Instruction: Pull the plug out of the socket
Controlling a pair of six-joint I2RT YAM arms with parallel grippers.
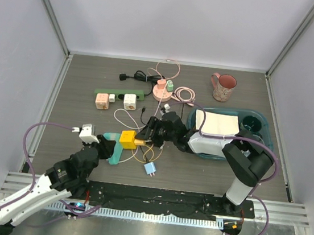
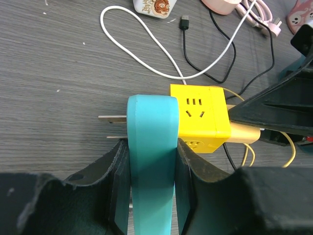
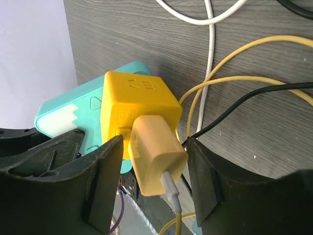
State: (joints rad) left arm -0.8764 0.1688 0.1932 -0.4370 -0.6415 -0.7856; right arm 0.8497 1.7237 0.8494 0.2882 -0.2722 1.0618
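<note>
A pale yellow plug (image 3: 156,154) with a yellow cable sits in the side of a yellow cube socket (image 3: 139,105). The cube is joined to a teal adapter body (image 2: 150,147). My left gripper (image 2: 151,169) is shut on that teal body, with both pads flat against its sides. My right gripper (image 3: 154,161) is open and straddles the plug, with a narrow gap on each side. In the top view the socket (image 1: 126,138) lies mid-table, with the left gripper (image 1: 106,146) at its left and the right gripper (image 1: 146,133) at its right.
Loose white, black and yellow cables (image 3: 210,88) lie around the socket. A small blue plug (image 1: 150,169) is near the front. Behind are a green power strip (image 1: 120,93), a pink round socket (image 1: 161,89) and a pink mug (image 1: 224,87). A teal basin (image 1: 258,130) stands at the right.
</note>
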